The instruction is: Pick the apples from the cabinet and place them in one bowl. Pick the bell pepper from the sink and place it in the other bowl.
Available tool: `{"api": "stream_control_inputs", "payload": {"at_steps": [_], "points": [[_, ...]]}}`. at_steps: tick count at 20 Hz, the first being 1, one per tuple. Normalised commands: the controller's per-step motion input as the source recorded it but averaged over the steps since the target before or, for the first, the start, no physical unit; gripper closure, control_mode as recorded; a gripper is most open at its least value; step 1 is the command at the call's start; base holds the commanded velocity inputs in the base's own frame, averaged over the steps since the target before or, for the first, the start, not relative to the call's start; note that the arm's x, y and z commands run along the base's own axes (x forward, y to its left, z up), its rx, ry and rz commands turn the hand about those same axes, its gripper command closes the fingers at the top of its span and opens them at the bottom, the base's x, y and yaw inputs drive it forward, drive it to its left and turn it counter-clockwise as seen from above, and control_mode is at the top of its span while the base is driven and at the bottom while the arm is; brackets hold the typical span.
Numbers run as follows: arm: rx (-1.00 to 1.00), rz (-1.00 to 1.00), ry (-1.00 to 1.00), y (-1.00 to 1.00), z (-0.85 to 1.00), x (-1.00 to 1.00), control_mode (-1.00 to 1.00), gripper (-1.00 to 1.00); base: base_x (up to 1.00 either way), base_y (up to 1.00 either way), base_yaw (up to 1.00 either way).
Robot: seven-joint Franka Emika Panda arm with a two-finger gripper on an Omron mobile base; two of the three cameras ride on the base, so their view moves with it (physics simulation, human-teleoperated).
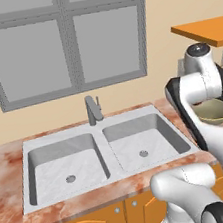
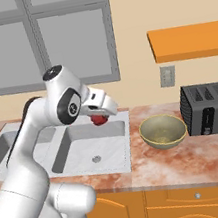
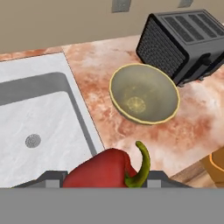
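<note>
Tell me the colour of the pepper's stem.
Green, against the red pepper; the hand view shows the stem best.

Arm (image 2: 41, 143): glossy white, rounded tubular segments, bulging at the joints. Dark grey to black bands and seams mark the joints. One joint cap is a black disc with a small pale ring mark, another has a dark grey round top. Hand housing white and blocky. No cables visible.
</note>
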Motion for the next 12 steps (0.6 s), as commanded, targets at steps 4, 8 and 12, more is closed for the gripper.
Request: {"api": "stream_control_inputs", "payload": {"at_steps": [4,8,12], "points": [[0.11,-0.04,-0.08,-0.56,0.11,-0.02,-1.0,1.0,0.0,0.0,0.0],[0.1,-0.03,-0.01,-0.55,0.07,0.0,-1.0,1.0,0.0,0.0,0.0],[0.06,-0.03,0.0,-0.51,0.01,0.01,-1.0,1.0,0.0,0.0,0.0]]}}
